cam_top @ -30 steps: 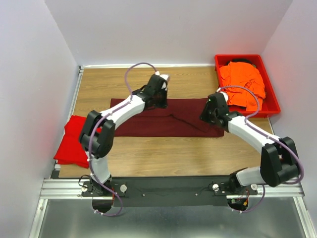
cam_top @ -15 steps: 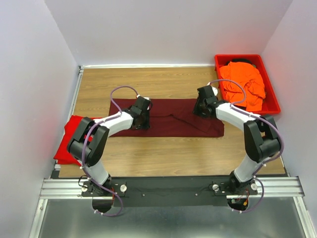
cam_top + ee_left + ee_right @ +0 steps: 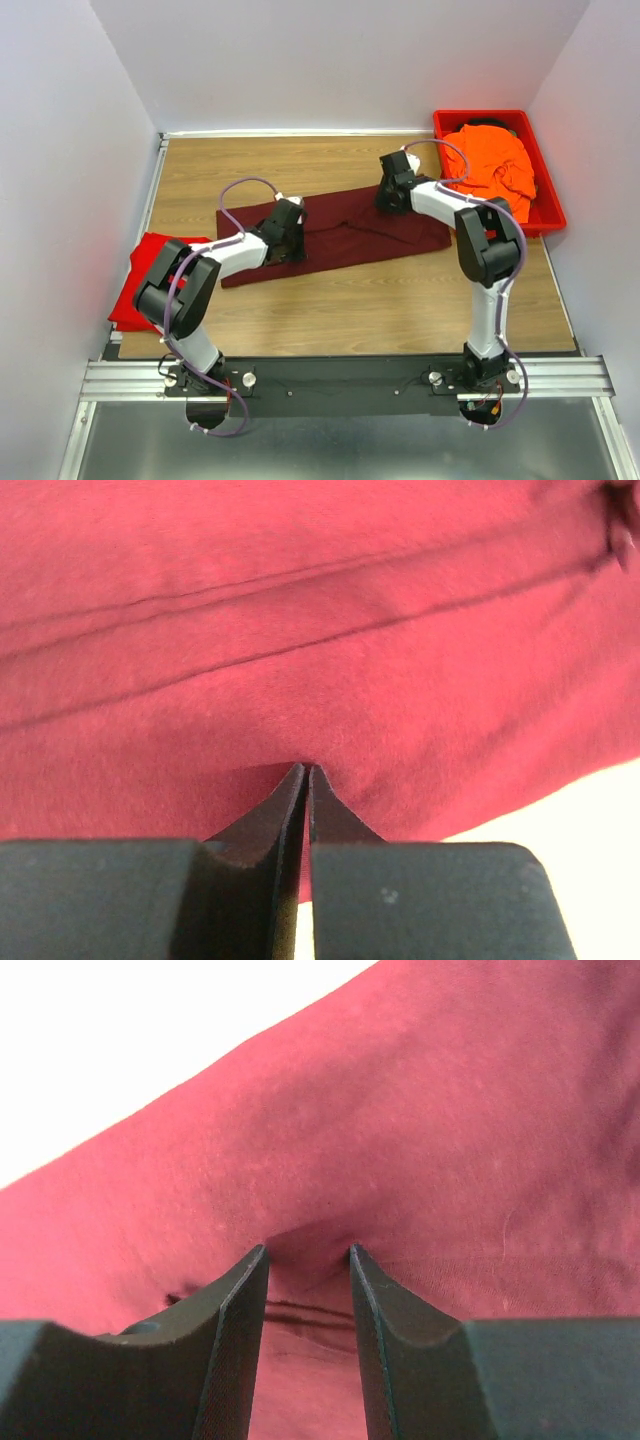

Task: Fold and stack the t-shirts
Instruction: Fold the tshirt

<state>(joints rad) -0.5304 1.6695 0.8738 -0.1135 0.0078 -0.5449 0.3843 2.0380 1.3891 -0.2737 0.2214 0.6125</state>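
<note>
We find the worktop [image 3: 400, 300] bare toward 6 o'clock, with a narrower open strip at 12 o'clock. The maroon t-shirt [image 3: 345, 235] lies slantwise across the centre. The red bin [image 3: 441, 135], heaped with the orange t-shirt [image 3: 495, 165], fills 2 o'clock. The red t-shirt [image 3: 130, 300] covers the edge at 8 o'clock.

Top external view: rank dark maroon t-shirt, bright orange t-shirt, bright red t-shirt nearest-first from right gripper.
1. dark maroon t-shirt, under right gripper.
2. bright orange t-shirt, far right corner.
3. bright red t-shirt, near left edge.
</note>
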